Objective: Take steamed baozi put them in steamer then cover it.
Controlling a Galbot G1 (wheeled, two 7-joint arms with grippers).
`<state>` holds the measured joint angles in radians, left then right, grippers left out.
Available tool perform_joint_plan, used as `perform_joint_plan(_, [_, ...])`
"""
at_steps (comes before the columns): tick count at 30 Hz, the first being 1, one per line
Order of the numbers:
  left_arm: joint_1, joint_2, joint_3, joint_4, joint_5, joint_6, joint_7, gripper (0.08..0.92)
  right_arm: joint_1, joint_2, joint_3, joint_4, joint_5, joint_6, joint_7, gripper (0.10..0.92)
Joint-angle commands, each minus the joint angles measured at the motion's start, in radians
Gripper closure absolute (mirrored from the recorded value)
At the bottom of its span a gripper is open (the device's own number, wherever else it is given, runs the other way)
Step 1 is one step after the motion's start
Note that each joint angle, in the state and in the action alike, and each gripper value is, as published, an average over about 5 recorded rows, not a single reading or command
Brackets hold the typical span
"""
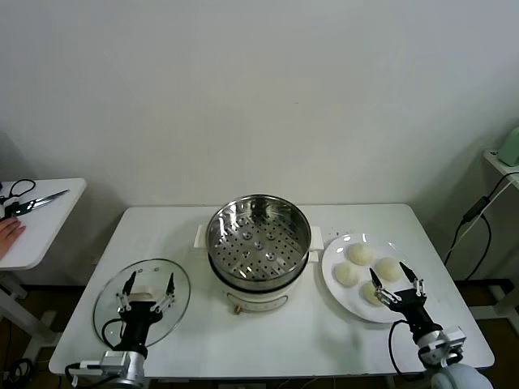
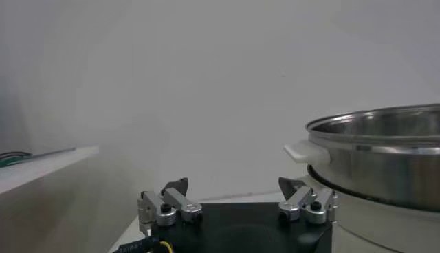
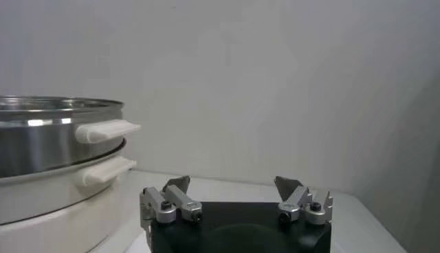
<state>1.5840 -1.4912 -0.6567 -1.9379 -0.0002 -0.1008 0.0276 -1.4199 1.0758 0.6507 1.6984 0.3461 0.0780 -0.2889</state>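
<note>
White table (image 1: 268, 340) by a plain wall — nothing done yet. All four baozi (image 1: 360, 254) lie on the plate (image 1: 334, 285), steamer (image 1: 258, 237) is empty, cover (image 1: 142, 301) lies on the table. Left tool (image 1: 147, 287) above the cover, right tool (image 1: 396, 283) above the baozi, both spread, holding nothing.

The steamer (image 1: 259, 240) stands tall in the bench (image 1: 268, 336) middle, blocking a straight pass between the cover (image 1: 142, 301) at left and the plate (image 1: 366, 279) at right. The near bench edge is free.
</note>
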Motion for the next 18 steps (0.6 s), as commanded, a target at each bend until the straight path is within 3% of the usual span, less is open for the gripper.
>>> perform_joint_plan(1, [0.001, -0.001, 0.003, -0.008, 0.013, 0.015, -0.025, 0.177, 0.038, -0.069, 0.004, -0.007, -0.05, -0.039, -0.057, 0.203])
perform_joint_plan(9, [0.006, 0.0, 0.011, -0.017, 0.037, 0.011, -0.033, 0.177, 0.219, -0.43, -0.094, -0.123, -0.161, -0.201, -0.377, 0.203])
perform_joint_plan(18, [0.011, 0.013, 0.012, -0.015, 0.029, 0.005, -0.03, 0.177, 0.647, -0.626, -0.483, -0.346, -0.287, -0.139, -0.598, 0.203])
